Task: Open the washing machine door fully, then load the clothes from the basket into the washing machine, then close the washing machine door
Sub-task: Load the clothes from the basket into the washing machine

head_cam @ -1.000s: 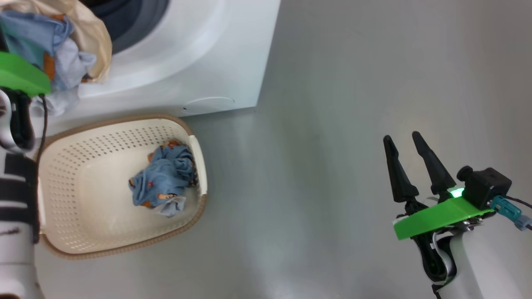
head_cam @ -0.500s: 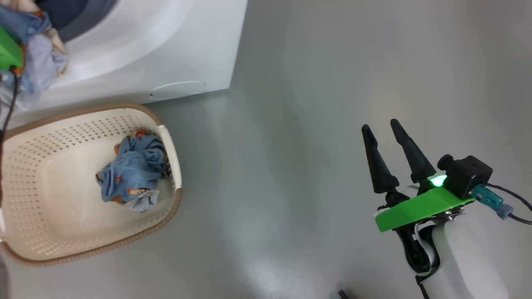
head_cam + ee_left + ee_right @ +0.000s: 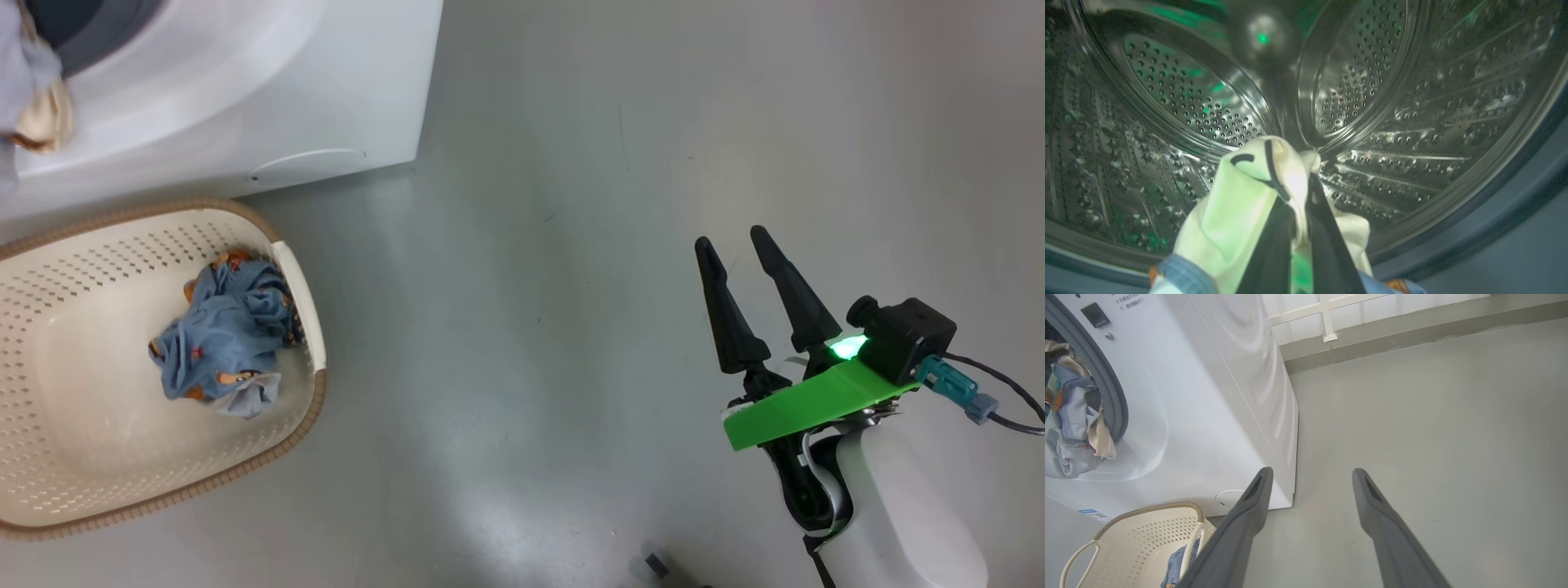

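Two grippers were in different places. The left gripper (image 3: 1300, 192) was pinched shut on a cream-white garment (image 3: 1237, 204) with a thin black line drawn on it. It held the garment at the mouth of the steel drum (image 3: 1188, 102), and some blue fabric was bunched lower down around its fingers (image 3: 1327, 241). In the right wrist view that bundle of clothes (image 3: 1073, 416) hung in the round opening of the washing machine (image 3: 1208, 396), against the grey-blue gasket (image 3: 1116, 398). The right gripper (image 3: 731, 238) hovered over the bare grey floor (image 3: 531, 286), well apart from the machine. Its two dark fingers were spread wide and held nothing. The basket (image 3: 298, 278) stood on the floor just in front of the machine, below the round cap (image 3: 309, 166) at its lower corner. One crumpled heap of light blue cloth (image 3: 220, 335) with orange prints lay inside the basket, against the end wall nearest the right gripper and close to the handle.
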Available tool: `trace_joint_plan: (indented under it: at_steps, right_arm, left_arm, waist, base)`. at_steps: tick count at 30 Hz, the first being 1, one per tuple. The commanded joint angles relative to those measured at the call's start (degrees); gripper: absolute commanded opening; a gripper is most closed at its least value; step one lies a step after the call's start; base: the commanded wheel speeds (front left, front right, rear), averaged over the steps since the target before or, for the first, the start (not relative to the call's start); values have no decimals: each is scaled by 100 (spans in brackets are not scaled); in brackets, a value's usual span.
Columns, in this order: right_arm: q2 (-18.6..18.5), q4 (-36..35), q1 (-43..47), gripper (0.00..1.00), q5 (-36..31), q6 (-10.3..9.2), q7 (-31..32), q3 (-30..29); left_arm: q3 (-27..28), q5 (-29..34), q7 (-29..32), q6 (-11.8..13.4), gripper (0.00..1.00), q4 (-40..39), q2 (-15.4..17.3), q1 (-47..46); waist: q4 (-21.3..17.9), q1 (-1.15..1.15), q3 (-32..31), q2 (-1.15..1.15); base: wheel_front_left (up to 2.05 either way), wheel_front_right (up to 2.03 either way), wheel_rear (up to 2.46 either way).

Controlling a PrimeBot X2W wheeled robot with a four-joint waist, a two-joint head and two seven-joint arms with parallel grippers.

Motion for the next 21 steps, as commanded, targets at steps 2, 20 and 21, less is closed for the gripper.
trace_joint_plan:
  at_steps: [2, 20, 21]
  right_arm:
    - [29, -137, 47, 100, 44, 16, -28, 70]
    - [0, -178, -57, 100, 60, 16, -28, 94]
    - [-7, -179, -57, 100, 60, 16, -28, 91]
  left_arm:
    - [74, 44, -69, 33, 0, -497, 332, -223]
    - [768, 428, -77, 99, 100, -1776, 158, 615]
    - [787, 431, -77, 94, 100, -1757, 134, 637]
  waist:
    - [23, 0, 27, 0]
    - [153, 0, 79, 0]
    - [161, 0, 75, 0]
  base:
    - [0, 0, 0]
    - [0, 0, 0]
    - [0, 0, 0]
